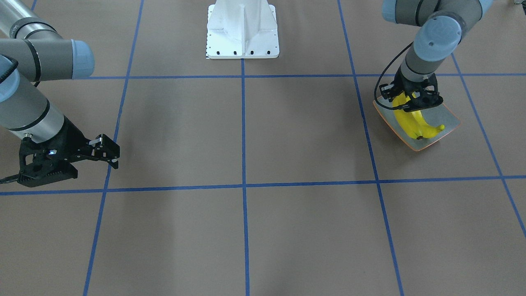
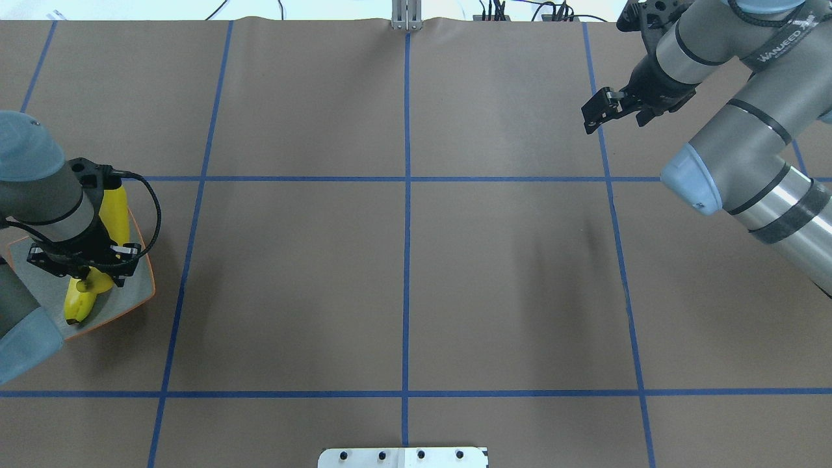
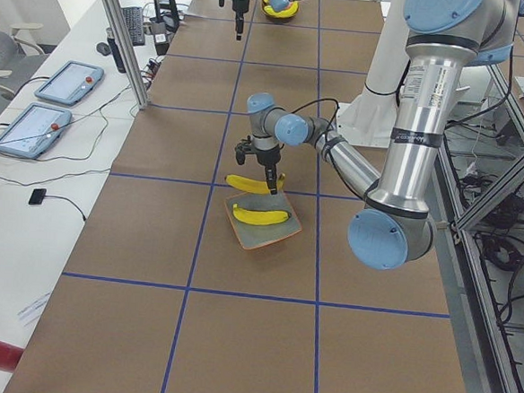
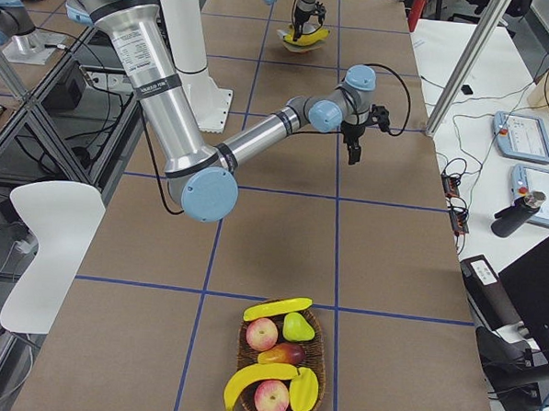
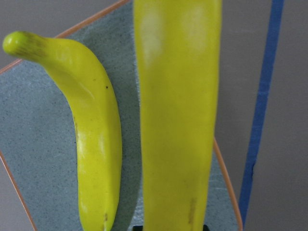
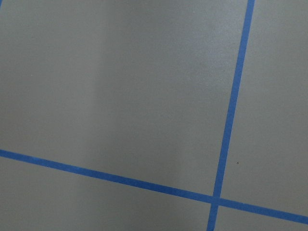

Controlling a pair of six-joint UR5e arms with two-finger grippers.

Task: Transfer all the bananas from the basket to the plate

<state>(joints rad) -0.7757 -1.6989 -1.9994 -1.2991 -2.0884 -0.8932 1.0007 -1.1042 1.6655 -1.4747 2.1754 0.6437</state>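
The table [image 2: 507,273] is covered in matt brown paper, marked into large squares by blue tape lines [image 2: 407,260]. A white metal pedestal [image 1: 242,31] is bolted at the robot's edge. Beyond the long side of the table stands a white desk [image 3: 27,216] carrying two tablets [image 3: 42,127] and loose cables, and aluminium frame posts rise beside it.

The plate [image 2: 130,289] sits at the robot's left end of the table. It is squarish and gently curved, with a speckled grey-green glaze and a thin orange-brown rim. The left gripper [image 2: 81,259] hangs directly over the plate, its jaws clamped on the held banana [image 5: 178,120], which is smooth, bright yellow and waxy. This banana lies lengthwise above the plate, its far end reaching past the rim. Its underside is clear of the glaze. The second banana [image 5: 94,144] lies on the plate just beside the held one, curved, with a greenish stem tip.

Well apart from the plate, at the opposite end of the table, is an oval woven wicker basket [image 4: 242,351]. It holds two more bananas [image 4: 276,309], along with red apples [image 4: 262,334] and a green pear [image 4: 296,326].

The right gripper [image 1: 107,152] hovers over bare paper, far from the plate towards the basket's end. Its fingers look spread apart and hold nothing.
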